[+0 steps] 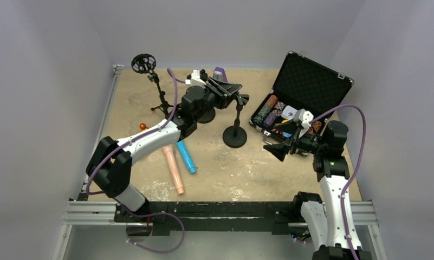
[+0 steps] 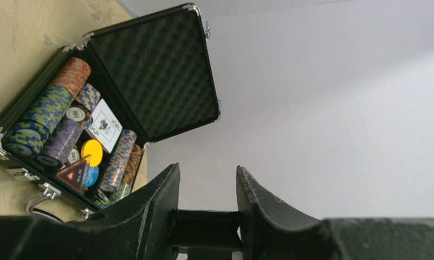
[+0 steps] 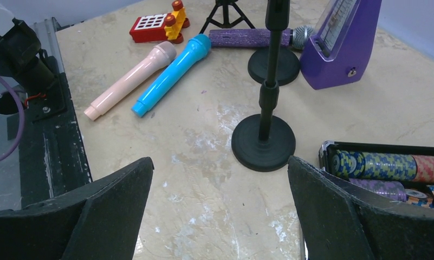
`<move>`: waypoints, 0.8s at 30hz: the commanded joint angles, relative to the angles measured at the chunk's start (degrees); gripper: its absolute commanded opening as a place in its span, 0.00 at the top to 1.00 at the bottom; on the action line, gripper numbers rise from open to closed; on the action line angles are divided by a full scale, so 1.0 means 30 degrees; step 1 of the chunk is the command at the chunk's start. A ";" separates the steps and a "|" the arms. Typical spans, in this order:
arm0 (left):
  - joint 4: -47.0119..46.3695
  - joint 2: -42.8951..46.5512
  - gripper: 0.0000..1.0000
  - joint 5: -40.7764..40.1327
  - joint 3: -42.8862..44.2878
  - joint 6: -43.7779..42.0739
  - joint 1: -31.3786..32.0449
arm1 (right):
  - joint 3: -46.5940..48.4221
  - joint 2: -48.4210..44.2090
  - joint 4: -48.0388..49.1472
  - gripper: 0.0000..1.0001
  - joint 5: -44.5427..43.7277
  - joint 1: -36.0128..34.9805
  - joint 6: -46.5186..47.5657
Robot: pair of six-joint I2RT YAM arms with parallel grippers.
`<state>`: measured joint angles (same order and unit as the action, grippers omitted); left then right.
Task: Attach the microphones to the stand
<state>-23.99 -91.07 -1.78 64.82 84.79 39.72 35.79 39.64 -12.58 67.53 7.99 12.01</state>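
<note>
The cyan-blue microphone point(image 3: 168, 73) is one bright plain colour, as is the pale pink microphone point(image 3: 130, 80). The glittery purple microphone point(image 3: 239, 37) has a grey mesh head. The stand point(image 3: 263, 143) is matt black and the metronome point(image 3: 347, 51) solid purple. The bench point(image 3: 203, 184) is beige, mottled with whitish patches. The case point(image 2: 155, 70) is black with dimpled foam in its lid, and its chips point(image 2: 46, 111) are striped orange, blue-green and purple. The toy block point(image 3: 152, 24) is red, yellow and white. The left end effector point(image 2: 208, 181) and right end effector point(image 3: 220, 173) are black.

Pink mic point(image 3: 130, 81) and blue mic point(image 3: 171, 75) are lying flat side by side, heads almost touching. Glittery purple mic point(image 3: 241, 38) lies flat just past them, grey mesh head near a black stand point(image 3: 287, 67) with a round base.
</note>
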 commanded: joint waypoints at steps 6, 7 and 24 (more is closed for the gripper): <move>-0.0595 0.2337 0.93 -0.1467 0.0019 0.1193 0.3165 | 0.1285 -0.0278 -0.0425 0.01 0.0956 -0.0030 0.0715; -0.0589 0.2420 0.93 -0.1799 -0.0072 0.1180 0.3491 | 0.1345 -0.0353 -0.0563 0.01 0.0958 -0.0056 0.0860; -0.0284 0.2434 0.61 -0.4062 -0.1663 -0.0616 0.5757 | 0.1458 -0.0616 -0.1616 0.01 0.1328 -0.0026 0.2229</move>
<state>-21.82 -86.59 -11.66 61.23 84.84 56.71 37.82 37.85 -16.73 69.41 7.99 16.45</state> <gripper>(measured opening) 0.450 0.986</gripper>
